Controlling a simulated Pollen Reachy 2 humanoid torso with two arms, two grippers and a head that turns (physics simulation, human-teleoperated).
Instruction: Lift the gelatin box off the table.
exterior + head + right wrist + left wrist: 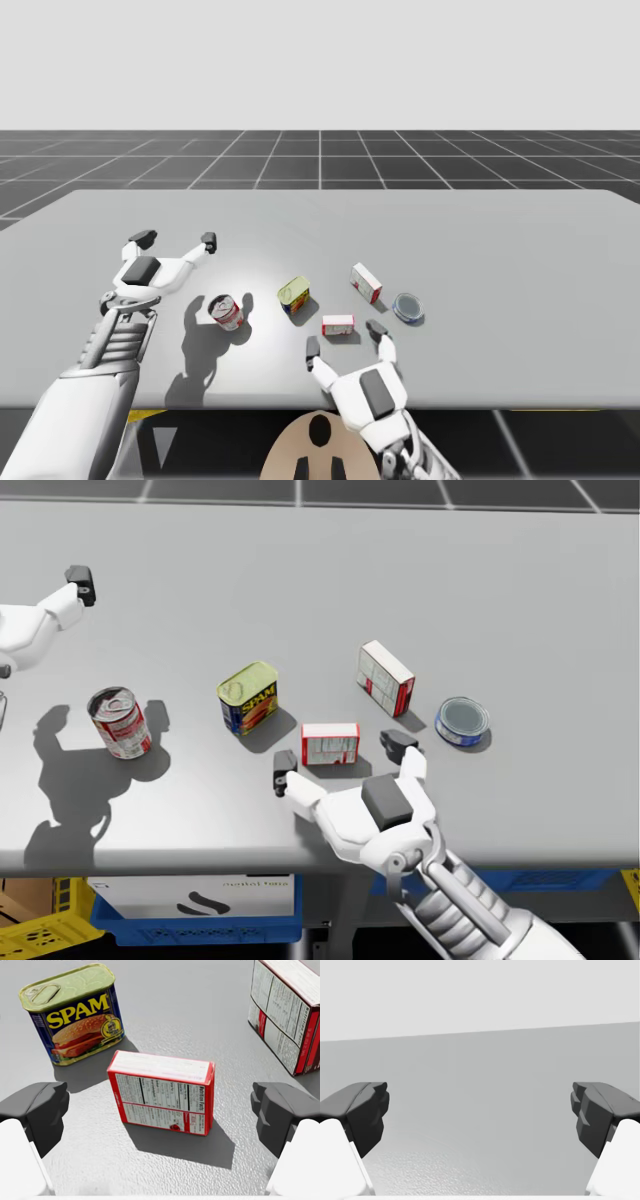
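Note:
The gelatin box (338, 325) is small, red and white, and stands on its long edge on the grey table (500, 240). In the head view the box (330, 744) is just ahead of my right gripper (341, 757). My right gripper (344, 338) is open, its fingers wide on either side of the box without touching it. The right wrist view shows the box (162, 1092) centred ahead of the gripper (160, 1120). Far to the left, my left gripper (176, 240) is open over bare table, and nothing lies between its fingers (480, 1115).
A blue rectangular tin with a yellow-green lid (293, 294) stands left of the gelatin box. A larger red and white box (366, 282) stands behind it to the right, a flat blue round can (408, 307) further right. A red can (226, 311) stands tilted near my left arm.

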